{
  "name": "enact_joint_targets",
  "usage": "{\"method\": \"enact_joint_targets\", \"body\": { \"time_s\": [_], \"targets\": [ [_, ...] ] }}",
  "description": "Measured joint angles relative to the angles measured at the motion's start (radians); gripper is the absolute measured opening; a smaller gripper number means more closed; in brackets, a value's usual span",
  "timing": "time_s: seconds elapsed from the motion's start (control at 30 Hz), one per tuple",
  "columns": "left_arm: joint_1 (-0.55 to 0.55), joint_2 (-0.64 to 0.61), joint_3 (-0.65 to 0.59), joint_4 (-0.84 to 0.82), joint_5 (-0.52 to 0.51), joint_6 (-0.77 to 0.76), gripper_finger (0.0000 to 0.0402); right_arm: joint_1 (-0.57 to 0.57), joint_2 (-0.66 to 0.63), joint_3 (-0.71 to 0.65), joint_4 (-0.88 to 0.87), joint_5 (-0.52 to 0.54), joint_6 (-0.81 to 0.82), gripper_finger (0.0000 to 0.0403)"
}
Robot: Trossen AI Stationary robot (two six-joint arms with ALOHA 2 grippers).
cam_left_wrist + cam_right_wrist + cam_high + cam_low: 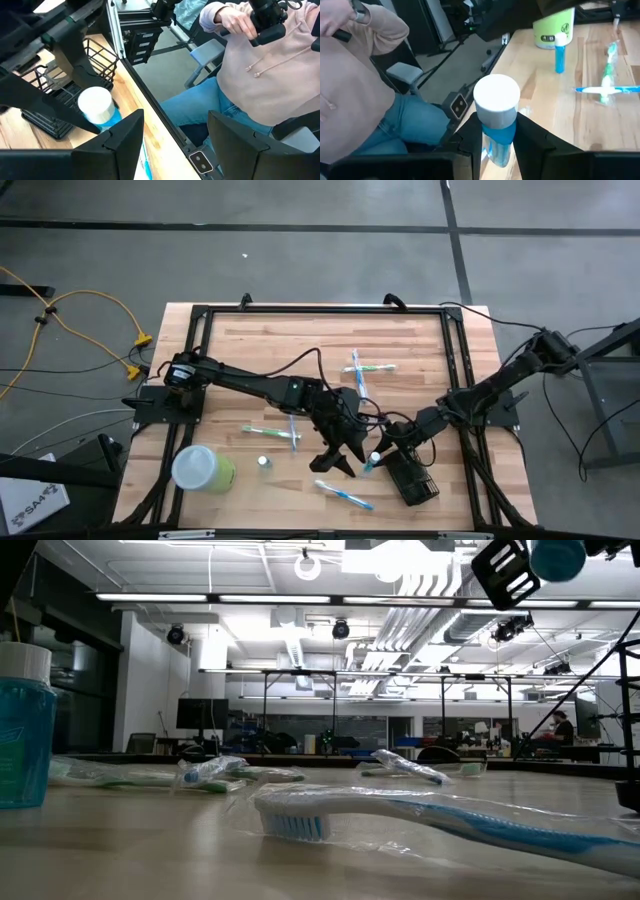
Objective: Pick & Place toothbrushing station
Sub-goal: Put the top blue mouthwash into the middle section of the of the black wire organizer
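The toothbrushing station [414, 478], a black wire-mesh holder, sits on the table at the near right and also shows in the left wrist view [89, 59]. My right gripper [380, 454] reaches in from the right, just left of the holder, shut on a small blue bottle with a white cap [496, 107]. My left gripper [336, 460] hangs open beside it on the left, with nothing between its fingers [125, 142]. A second small blue bottle [20, 730] stands upright on the table to the left. My right gripper pinches the blue bottle's body just below the white cap [497, 131] between its two fingers. The fingers come from the table's right side, slanting a little downward. The bottle stands about upright in the hold, lifted clear of the table, with its bottom [556, 554] in the air.
Several wrapped toothbrushes lie about: one near the front edge [345, 496], two crossed at the left [270, 433], two crossed at the far middle [362, 368]. A lime-green cup with a whitish lid [205, 470] is at the near left. A person in a pink hoodie [260, 65] sits beyond the near edge.
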Motion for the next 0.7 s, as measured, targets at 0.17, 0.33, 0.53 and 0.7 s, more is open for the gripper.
{"method": "enact_joint_targets", "body": {
  "time_s": [0.17, 0.33, 0.53, 0.7],
  "targets": [
    [0.000, -0.008, 0.000, 0.000, 0.012, 0.017, 0.0214, 0.000, -0.062, 0.000, -0.064, 0.017, 0.014, 0.0079],
    [-0.003, -0.029, 0.000, -0.010, 0.026, 0.052, 0.0214, 0.000, -0.128, 0.000, -0.143, 0.041, 0.022, 0.0078],
    [-0.007, -0.034, 0.000, -0.050, 0.030, 0.058, 0.0214, 0.000, -0.176, 0.000, -0.220, 0.063, 0.048, 0.0079],
    [-0.007, -0.036, 0.000, -0.070, 0.028, 0.058, 0.0214, 0.002, -0.199, 0.000, -0.277, 0.064, 0.074, 0.0077]
  ]
}}
